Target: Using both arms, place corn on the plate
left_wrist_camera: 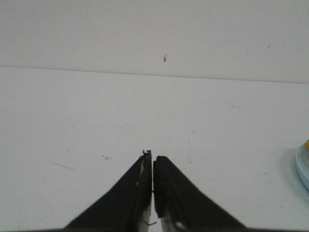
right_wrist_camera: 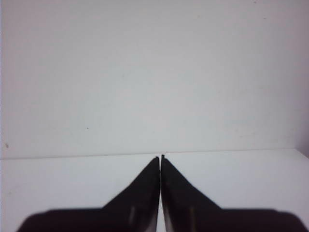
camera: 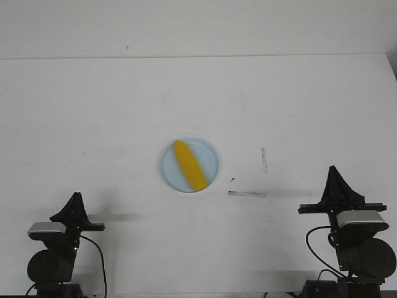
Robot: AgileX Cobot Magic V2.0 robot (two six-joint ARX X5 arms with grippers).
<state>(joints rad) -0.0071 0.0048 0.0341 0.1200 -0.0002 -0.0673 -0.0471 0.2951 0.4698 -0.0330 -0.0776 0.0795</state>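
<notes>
The yellow corn (camera: pixel 189 165) lies at a slant on the pale blue plate (camera: pixel 211 161) in the middle of the table. My left gripper (camera: pixel 75 197) is shut and empty near the front left of the table, far from the plate. In the left wrist view its jaws (left_wrist_camera: pixel 152 155) are closed, and the plate's rim (left_wrist_camera: pixel 302 166) shows at the edge with a speck of corn (left_wrist_camera: pixel 307 143). My right gripper (camera: pixel 333 169) is shut and empty at the front right. In the right wrist view (right_wrist_camera: pixel 160 157) it points at bare table and wall.
Two strips of tape lie on the white table to the right of the plate, one upright (camera: pixel 264 159) and one flat (camera: pixel 247 194). The table's far edge (camera: pixel 198 57) meets a white wall.
</notes>
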